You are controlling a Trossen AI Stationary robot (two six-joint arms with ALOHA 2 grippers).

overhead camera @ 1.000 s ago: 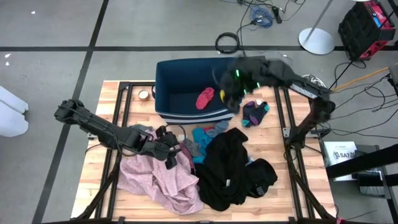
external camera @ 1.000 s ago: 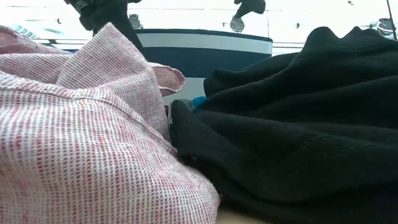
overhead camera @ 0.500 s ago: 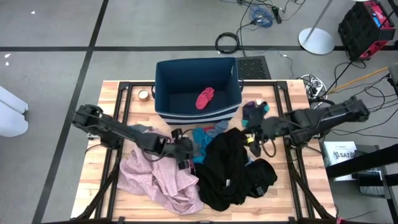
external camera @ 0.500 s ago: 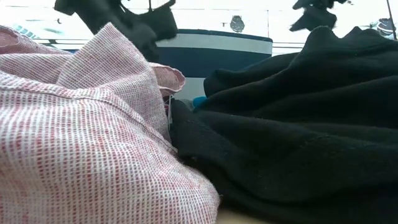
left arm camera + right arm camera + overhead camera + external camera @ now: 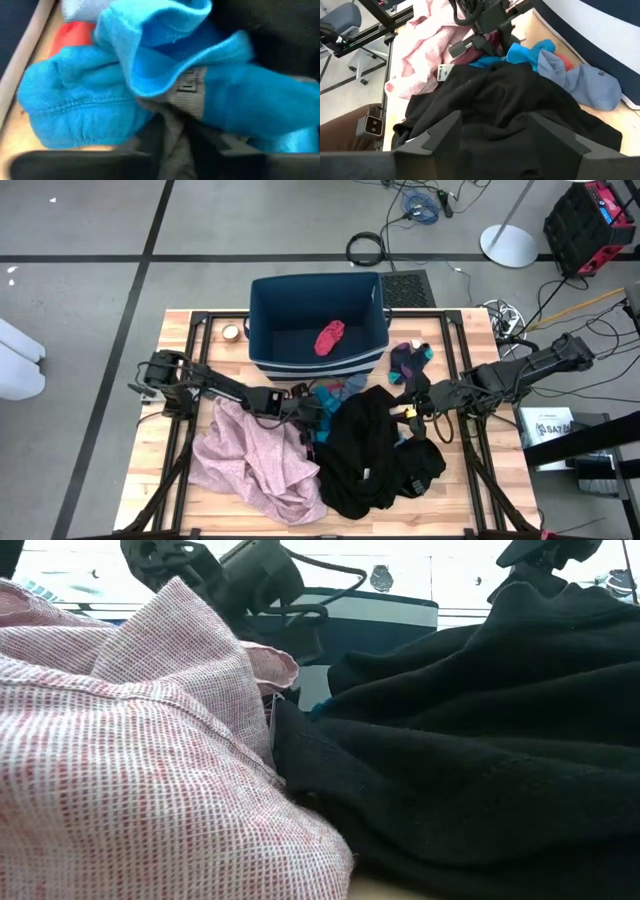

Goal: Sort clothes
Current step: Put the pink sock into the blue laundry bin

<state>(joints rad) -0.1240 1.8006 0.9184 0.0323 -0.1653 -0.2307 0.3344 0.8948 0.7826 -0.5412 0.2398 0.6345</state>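
Left pincer [image 5: 318, 412]: down on teal garment [image 5: 325, 402], fingers around a fold; grip can't be confirmed
Right pincer [image 5: 407, 408]: released, empty, above black garment [image 5: 375, 450]
Pink garment [image 5: 255, 465]: beside left pincer
Bin [image 5: 262, 320]: holds pinkish-red piece [image 5: 329, 337]

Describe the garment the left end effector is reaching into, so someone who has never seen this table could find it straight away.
Start from the dark blue bin at the back of the table. Just in front of its striped base, between the pale pink shirt and the black pile, lies a bright blue garment, where the left end effector is. Its vivid blue stands out; the sock beside it is a duller grey-blue.
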